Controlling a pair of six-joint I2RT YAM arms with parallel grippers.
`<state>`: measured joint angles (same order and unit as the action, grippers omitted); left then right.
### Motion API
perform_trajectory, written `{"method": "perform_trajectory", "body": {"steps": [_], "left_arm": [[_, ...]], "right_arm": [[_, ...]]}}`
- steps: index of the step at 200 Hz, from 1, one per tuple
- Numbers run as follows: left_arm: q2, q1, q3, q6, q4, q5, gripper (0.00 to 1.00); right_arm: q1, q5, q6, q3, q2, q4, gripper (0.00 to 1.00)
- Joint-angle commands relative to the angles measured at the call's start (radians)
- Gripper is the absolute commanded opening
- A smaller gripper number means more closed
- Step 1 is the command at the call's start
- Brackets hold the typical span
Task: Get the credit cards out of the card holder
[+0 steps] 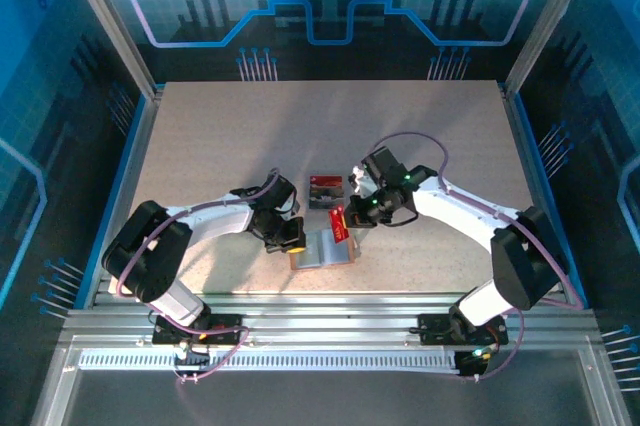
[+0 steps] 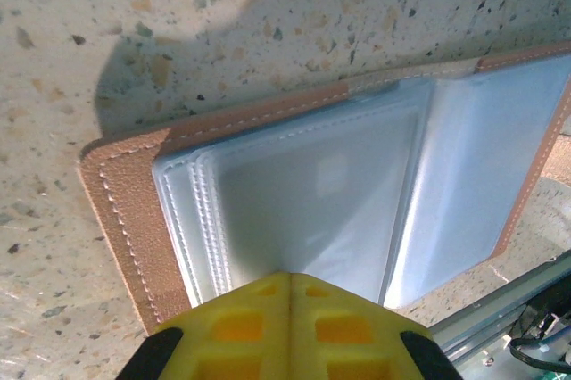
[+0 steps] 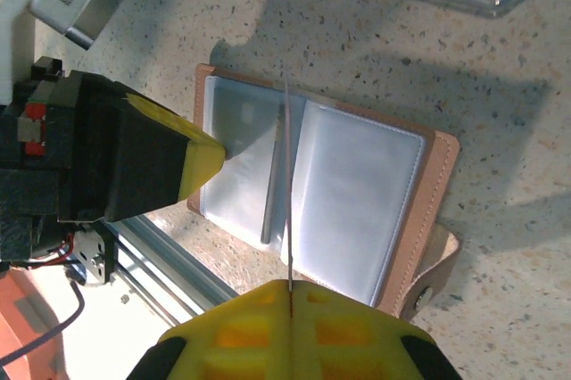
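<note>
An open salmon-pink leather-like folding card holder (image 1: 320, 255) with pale blue-grey pockets lies flat on the speckled worktop (image 1: 220, 146), between the two arms and close to their bases.

The left end effector (image 2: 290, 313) has its yellow fingers pressed together with nothing between them. Their tips rest on the holder's left pocket face, seemingly pinning it down.

The right end effector (image 3: 290, 307) is clamped on a thin red rectangular credit card (image 1: 338, 224). The card is held just above the holder, over the far part of its right pocket.

A small clear plastic tray (image 1: 325, 178) with dark cards inside sits just beyond the holder, on the side away from the arm bases. From the held card, it lies a short way farther out across the worktop. The right arm is the nearer one, so the card would likely go there.

The overhead view gives the card's colour and the tray's place. The right wrist view shows the card edge-on, a fine line running straight out from the fingers. It also shows the holder's snap tab. The left wrist view shows close stitching and pockets that look empty.
</note>
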<state>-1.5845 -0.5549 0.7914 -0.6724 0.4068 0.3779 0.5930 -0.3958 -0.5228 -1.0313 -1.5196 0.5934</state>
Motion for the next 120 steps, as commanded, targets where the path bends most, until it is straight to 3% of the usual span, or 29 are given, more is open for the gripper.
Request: {"method": "perform_trajectory", "body": {"steps": [1, 52, 81, 120], "left_arm": [[0.034, -0.002, 0.037, 0.016, 0.029, 0.012, 0.01], [0.098, 0.0, 0.05, 0.006, 0.052, 0.009, 0.02], [0.141, 0.01, 0.031, 0.006, 0.076, -0.018, 0.06], [0.236, 0.05, -0.029, 0.0, 0.094, -0.04, 0.09]], "right_arm": [[-0.013, 0.023, 0.159, -0.077, 0.004, 0.093, 0.03], [-0.008, 0.162, 0.55, -0.281, -0.091, 0.299, 0.0], [-0.001, 0.176, 0.784, -0.356, -0.099, 0.342, 0.0], [-0.001, 0.239, 0.992, -0.465, -0.145, 0.407, 0.0]]}}
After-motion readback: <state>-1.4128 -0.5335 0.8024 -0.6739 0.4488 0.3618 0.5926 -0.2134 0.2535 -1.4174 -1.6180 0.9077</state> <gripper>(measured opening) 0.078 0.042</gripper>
